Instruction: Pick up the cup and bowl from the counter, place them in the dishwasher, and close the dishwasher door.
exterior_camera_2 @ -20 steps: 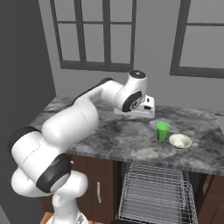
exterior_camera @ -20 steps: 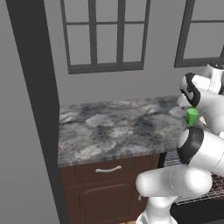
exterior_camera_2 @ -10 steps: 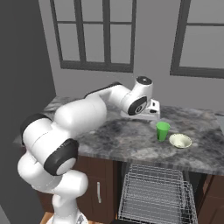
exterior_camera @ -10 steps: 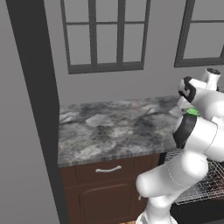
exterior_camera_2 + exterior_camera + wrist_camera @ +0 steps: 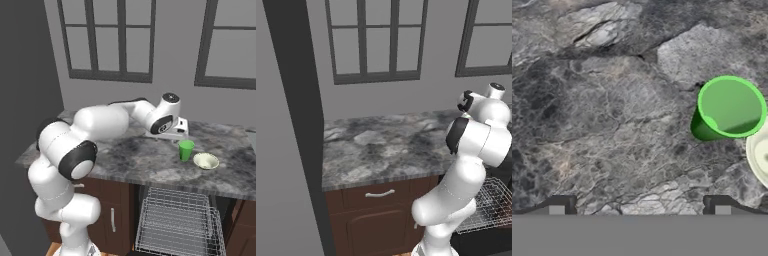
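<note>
A: The gripper (image 5: 181,131) hung over the counter (image 5: 125,150), just behind the green cup (image 5: 186,150) as the right base camera had it, and it held nothing.

B: And the fingers (image 5: 559,204), were they apart?

A: They were. In the hand view the two dark tips stood well apart at the bottom, with bare mottled stone between them. The cup (image 5: 728,109) sat up and to the right of the right tip, not between the two.

B: Where was the bowl (image 5: 206,160)?

A: On the counter just right of the cup in the right base view, upright, with a sliver of stone between them. In the hand view the bowl (image 5: 759,151) was cut off by the right edge, and its pale rim looked to overlap the cup's lower side; whether they touched could not be told from there.

B: And the dishwasher (image 5: 220,206)?

A: Open. Its silver wire rack (image 5: 177,220) was pulled out below the counter edge, almost under the cup and bowl. The left base view caught the rack (image 5: 491,205) at the lower right, behind the white arm (image 5: 471,165). The door itself could not be made out.

B: Anything else on that side?

A: Brown cabinet fronts under the stone, with a silver drawer handle (image 5: 380,193), and windows (image 5: 376,40) on the grey wall behind.
</note>
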